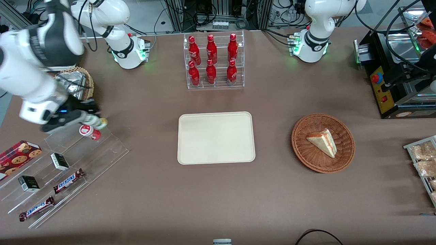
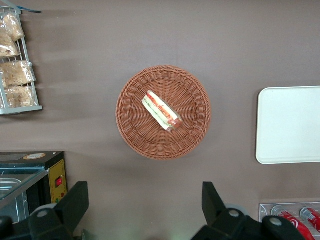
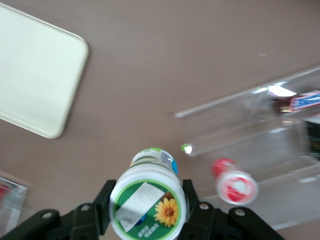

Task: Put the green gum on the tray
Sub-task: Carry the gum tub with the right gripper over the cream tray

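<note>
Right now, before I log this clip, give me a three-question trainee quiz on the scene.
1. True or false: the pincer is shut on the green gum.
2. What lies on the tray? A) gum B) nothing C) sandwich
3. Fill in: the red-lidded bottle sits on the clear ____ rack, just nearer the front camera than the pincer.

Key: 1 true; 2 B; 3 acrylic.

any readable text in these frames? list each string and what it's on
"SNICKERS" on the bar on the clear stepped shelf.
"SNICKERS" on the second bar, nearer the front camera.
Green gum, held in the claw above that shelf: its lid shows a flower and a white sticker strip, its label print is blurred.
Red-lidded bottle: lid print unreadable.
Cookie box, dark small boxes, red bottles: lettering too small.
</note>
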Tool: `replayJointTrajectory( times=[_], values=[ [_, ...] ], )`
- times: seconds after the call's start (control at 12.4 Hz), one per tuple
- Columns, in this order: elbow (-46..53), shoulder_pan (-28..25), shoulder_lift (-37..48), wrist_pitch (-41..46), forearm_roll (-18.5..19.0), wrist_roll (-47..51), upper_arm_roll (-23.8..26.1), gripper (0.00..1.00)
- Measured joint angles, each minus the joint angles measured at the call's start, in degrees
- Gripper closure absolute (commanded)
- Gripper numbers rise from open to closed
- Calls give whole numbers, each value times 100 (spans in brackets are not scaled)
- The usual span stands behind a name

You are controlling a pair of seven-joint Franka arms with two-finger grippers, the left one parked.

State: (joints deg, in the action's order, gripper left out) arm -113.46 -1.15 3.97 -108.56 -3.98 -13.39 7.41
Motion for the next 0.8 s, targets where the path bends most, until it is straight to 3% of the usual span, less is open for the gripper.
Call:
replayJointTrajectory(
  times=[0.4,0.8],
  values=[
    [782,-1811,-1162,-466,-51,3038,92,100],
    [1129,-2770,-2461,-1786,1,4807,82,100]
  ],
)
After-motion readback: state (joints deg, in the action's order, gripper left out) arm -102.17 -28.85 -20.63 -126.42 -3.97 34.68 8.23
